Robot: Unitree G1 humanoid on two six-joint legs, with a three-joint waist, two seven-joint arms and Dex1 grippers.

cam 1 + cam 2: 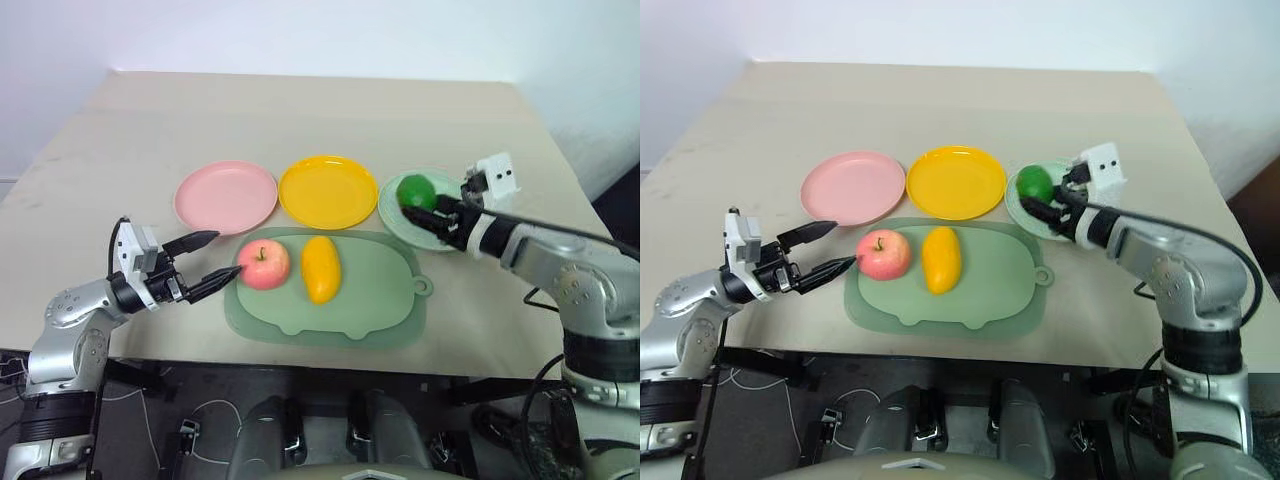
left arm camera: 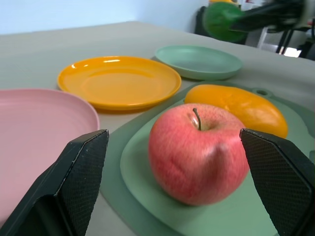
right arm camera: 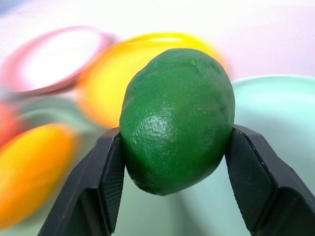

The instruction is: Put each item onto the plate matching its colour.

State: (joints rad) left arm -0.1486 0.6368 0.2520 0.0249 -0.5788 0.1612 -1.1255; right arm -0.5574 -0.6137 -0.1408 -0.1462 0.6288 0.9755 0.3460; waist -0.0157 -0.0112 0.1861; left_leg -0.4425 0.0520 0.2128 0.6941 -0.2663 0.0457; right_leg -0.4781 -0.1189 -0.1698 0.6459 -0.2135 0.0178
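My left gripper (image 1: 226,254) is open, its fingertips just left of the pinkish-red apple (image 1: 264,264), which lies on the large green tray (image 1: 380,300). From the left wrist view the apple (image 2: 199,152) sits between the two spread fingers, not gripped. The yellow mango (image 1: 321,268) lies beside the apple on the same tray. Behind the tray stand the pink plate (image 1: 225,195), the yellow plate (image 1: 328,192) and the mint green plate (image 1: 392,218). My right gripper (image 3: 175,132) is shut on the small dark-green fruit (image 1: 414,190), holding it over the mint plate.
The beige table (image 1: 300,110) has open surface behind the plates and to both sides. Its front edge runs just below the tray, and its right edge lies close to my right arm.
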